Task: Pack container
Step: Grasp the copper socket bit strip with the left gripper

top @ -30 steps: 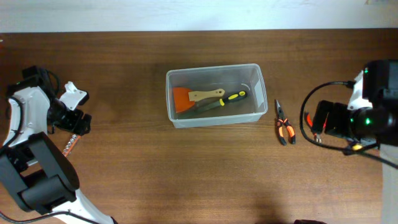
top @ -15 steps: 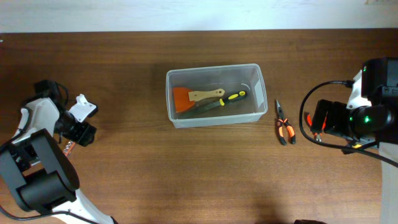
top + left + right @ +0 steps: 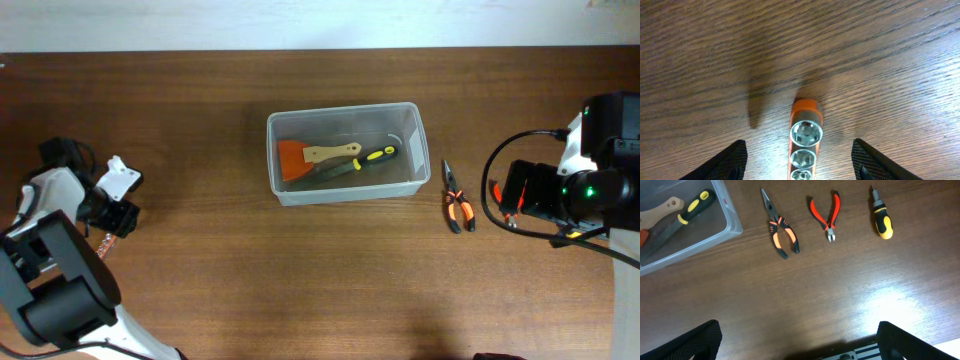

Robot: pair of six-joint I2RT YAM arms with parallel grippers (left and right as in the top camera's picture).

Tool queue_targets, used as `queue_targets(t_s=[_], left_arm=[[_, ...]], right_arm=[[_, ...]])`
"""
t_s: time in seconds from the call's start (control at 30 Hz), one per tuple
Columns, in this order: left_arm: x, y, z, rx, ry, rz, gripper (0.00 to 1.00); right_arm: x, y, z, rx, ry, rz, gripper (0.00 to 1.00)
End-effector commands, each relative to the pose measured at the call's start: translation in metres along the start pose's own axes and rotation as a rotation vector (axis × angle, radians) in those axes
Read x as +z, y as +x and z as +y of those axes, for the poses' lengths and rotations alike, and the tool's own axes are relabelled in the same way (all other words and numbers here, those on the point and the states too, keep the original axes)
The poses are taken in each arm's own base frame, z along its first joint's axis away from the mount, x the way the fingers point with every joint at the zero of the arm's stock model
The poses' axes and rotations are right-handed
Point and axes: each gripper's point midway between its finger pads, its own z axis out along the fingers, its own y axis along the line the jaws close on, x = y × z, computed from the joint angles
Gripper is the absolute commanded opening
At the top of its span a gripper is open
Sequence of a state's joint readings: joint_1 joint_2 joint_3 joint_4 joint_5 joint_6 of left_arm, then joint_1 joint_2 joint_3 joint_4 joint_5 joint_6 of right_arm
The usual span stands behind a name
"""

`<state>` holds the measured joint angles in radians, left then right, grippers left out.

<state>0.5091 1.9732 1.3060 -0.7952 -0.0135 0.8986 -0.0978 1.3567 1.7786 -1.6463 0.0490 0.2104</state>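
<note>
Sitting between both jaws, container, well apart

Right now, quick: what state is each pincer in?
Left pincer: open, fingers wide apart on either side of the orange socket rail, not gripping it.
Right pincer: open, holding nothing.

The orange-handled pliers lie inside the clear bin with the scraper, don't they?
Not quite. The pliers lie on the table, outside the bin, close by its short wall on the right arm's side. The overhead view shows this. The scraper is indeed inside.
</note>
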Motion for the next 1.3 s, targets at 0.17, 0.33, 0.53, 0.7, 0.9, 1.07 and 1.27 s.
queue_targets(t_s=[0.17,0.33,0.53,0.7,0.9,1.07,1.27], left_arm=[[0.004,-0.006,-0.010,-0.010,0.073,-0.073,0.58],[0.005,-0.008,-0.008,-0.009,0.066,-0.079,0.52],[0.006,-0.008,-0.009,-0.009,0.065,-0.079,0.52],[0.010,-0.005,-0.012,-0.009,0.068,-0.076,0.53],[0.018,-0.002,-0.017,-0.009,0.071,-0.074,0.52],[0.019,-0.001,-0.017,-0.011,0.072,-0.073,0.11],[0.018,-0.006,-0.016,-0.110,0.065,-0.080,0.02]], right_arm=[[-0.004,-0.001,-0.005,0.017,0.015,-0.018,0.99],[-0.004,-0.001,-0.005,0.017,0.015,-0.018,0.99],[-0.004,0.000,-0.005,0.016,0.015,-0.014,0.99],[-0.004,0.000,-0.005,0.017,0.015,-0.015,0.99],[-0.004,0.000,-0.005,0.016,0.015,-0.015,0.99],[-0.004,0.000,-0.005,0.017,0.015,-0.015,0.99],[-0.004,0.000,-0.005,0.017,0.015,-0.014,0.99]])
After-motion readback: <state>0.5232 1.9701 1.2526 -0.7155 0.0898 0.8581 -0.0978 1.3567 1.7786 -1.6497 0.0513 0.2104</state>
